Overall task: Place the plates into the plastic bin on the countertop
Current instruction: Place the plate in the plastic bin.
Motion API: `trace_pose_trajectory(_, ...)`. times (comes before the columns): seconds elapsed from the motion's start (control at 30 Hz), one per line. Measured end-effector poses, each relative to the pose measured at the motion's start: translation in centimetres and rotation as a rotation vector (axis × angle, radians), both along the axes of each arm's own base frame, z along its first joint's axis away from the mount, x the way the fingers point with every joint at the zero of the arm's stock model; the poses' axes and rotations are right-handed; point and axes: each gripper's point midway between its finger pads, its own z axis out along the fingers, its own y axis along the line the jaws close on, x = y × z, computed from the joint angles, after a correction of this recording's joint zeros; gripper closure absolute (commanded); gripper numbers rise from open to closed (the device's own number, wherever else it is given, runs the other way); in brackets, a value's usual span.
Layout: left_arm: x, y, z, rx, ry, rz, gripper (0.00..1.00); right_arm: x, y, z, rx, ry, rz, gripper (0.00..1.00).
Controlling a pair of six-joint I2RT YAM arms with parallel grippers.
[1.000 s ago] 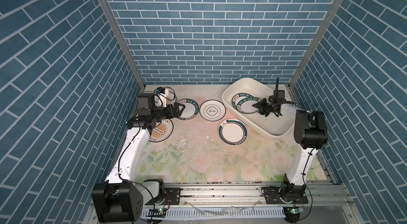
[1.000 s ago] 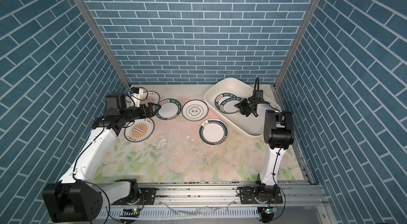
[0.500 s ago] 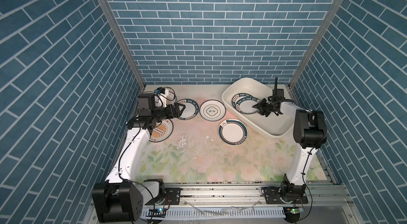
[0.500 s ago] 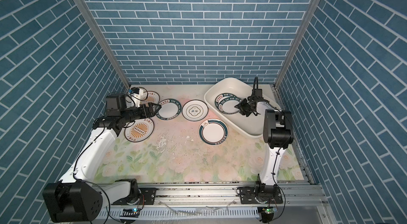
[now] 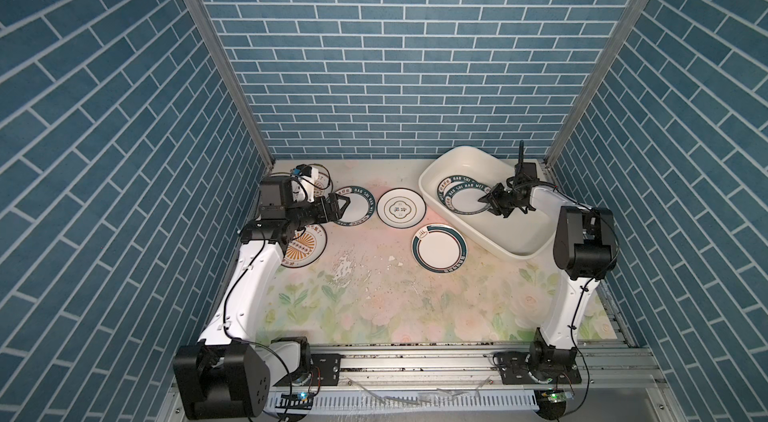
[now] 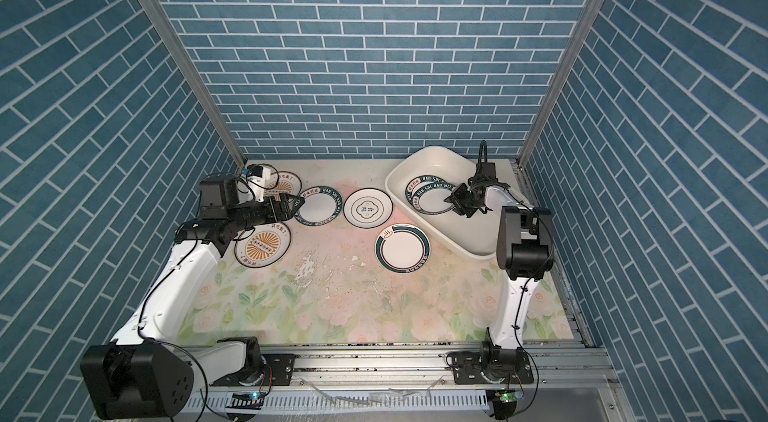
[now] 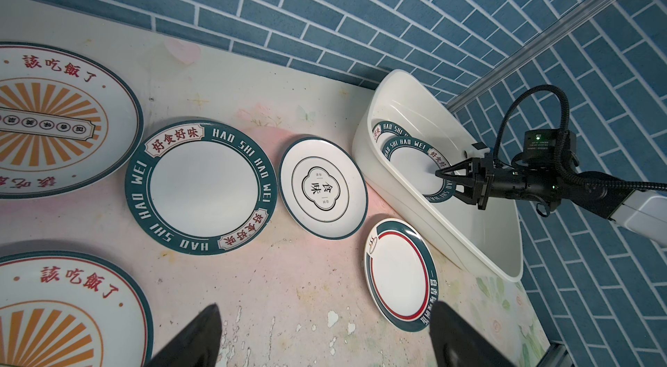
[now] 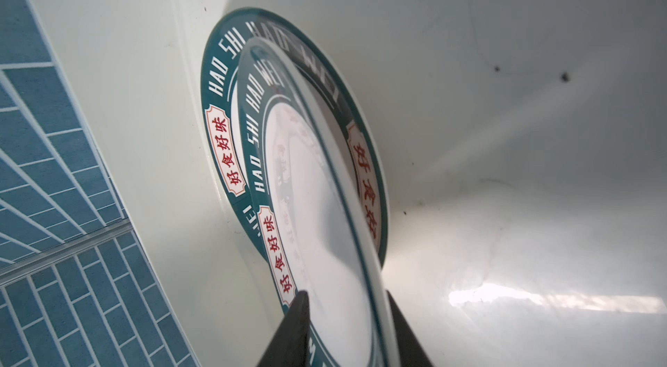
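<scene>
We log right gripper (image 5: 486,200) jaws pinching a round white green-lettered plate (image 8: 310,210) by its rim, tilted over its twin (image 8: 216,87) in the glossy cream plastic bin (image 5: 523,235); left gripper (image 5: 341,205) jaws wide, empty.

part-hidden: far sunburst plate (image 6: 289,183) behind left arm (image 6: 232,220) | cropped: right fingers (image 8: 290,340)
</scene>
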Motion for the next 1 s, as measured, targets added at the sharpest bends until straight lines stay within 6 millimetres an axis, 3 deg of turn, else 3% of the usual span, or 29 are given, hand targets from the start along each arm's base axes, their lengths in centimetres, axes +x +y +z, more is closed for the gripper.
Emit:
trace_pose_trajectory(0.23,-0.2,-0.1,0.4,-0.008,-0.008,-0.002,0.09,1.5,0.9,1.4,-0.028,-0.022,0.022,0.68)
trace_pose_trajectory(0.5,-0.4,-0.1,0.5,-0.011,-0.010,-0.003,0.09,1.8,2.2,-0.2,-0.053,0.027,0.047,0.68)
trace_pose_trajectory(1.0,-0.5,-0.2,0.3,-0.013,-0.007,-0.004,0.09,0.8,1.8,-1.3,-0.088,0.088,0.062,0.67)
